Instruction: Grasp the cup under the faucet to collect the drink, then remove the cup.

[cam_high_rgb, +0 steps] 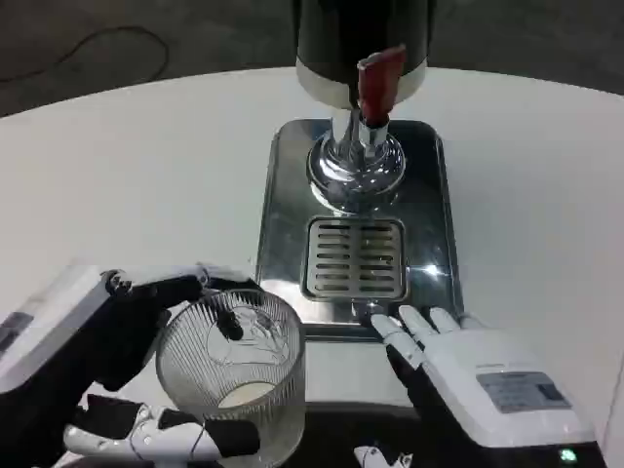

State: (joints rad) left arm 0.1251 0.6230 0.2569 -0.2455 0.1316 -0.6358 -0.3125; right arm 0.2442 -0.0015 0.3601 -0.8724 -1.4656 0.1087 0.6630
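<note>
cup: clear ribbed glass | drip tray: glossy polished metal | faucet handle: red plastic | table: matt white

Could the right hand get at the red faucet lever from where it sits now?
Probably yes. The right hand holds nothing and hovers just in front of the near edge of the drip tray; only the grate lies between it and the red lever.

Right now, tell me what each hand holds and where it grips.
The left hand holds the clear ribbed cup by its side wall, fingers around it. The right hand holds nothing.
</note>
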